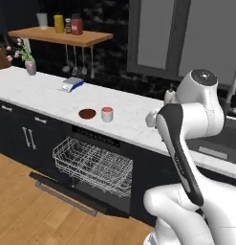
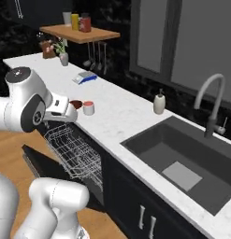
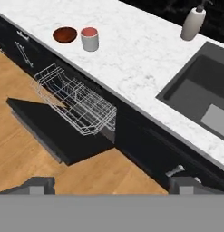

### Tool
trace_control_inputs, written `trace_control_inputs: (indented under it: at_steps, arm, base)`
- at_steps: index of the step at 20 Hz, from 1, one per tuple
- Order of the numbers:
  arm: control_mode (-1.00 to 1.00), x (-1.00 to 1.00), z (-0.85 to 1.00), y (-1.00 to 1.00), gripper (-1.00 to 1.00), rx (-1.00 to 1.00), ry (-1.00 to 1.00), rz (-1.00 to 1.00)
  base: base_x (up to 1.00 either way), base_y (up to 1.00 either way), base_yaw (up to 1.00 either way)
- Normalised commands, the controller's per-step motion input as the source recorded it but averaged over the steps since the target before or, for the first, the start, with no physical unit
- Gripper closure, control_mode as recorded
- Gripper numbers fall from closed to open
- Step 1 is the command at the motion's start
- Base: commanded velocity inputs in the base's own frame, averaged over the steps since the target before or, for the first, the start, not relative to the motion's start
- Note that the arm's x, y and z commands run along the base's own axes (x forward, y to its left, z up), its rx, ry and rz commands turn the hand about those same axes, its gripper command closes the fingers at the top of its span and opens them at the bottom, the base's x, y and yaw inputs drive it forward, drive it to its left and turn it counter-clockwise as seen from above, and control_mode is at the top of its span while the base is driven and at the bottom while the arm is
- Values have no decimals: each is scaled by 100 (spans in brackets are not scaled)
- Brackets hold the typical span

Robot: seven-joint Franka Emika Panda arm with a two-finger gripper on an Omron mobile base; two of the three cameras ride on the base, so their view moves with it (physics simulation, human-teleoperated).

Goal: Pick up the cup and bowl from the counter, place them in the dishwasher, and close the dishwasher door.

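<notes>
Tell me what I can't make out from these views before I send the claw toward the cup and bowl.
- Bowl: partly hidden behind the arm's wrist in the right base view.
- Claw: just the two fingertips rise at the hand view's bottom edge, standing wide apart; the rest is cut off.
- Dishwasher interior: dark behind the wire rack, so depth can't be judged.
- Dishwasher door: its lower end hidden by the robot's body in the right base view.

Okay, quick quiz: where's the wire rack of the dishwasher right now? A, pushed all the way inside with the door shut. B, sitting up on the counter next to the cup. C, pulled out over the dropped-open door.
C: the white wire rack sticks out from the dishwasher above the lowered dishwasher door, below the counter.
</notes>
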Motion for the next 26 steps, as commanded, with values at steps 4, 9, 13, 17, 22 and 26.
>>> trace_control_inputs:
  at_steps: [4,9,13,17,22,26]
  arm:
    - [100,0,0,0,-100,0,0,0]
    - [100,0,0,0,-100,0,0,0]
    - [100,0,0,0,-100,0,0,0]
    - [100,0,0,0,-100,0,0,0]
    - [100,0,0,0,-100,0,0,0]
    - [100,0,0,0,-100,0,0,0]
  base:
    - [-2,-17,76]
    - [-17,-16,66]
    - [-4,-57,31]
    - [40,-21,22]
    - [42,-35,17]
    - [26,-64,17]
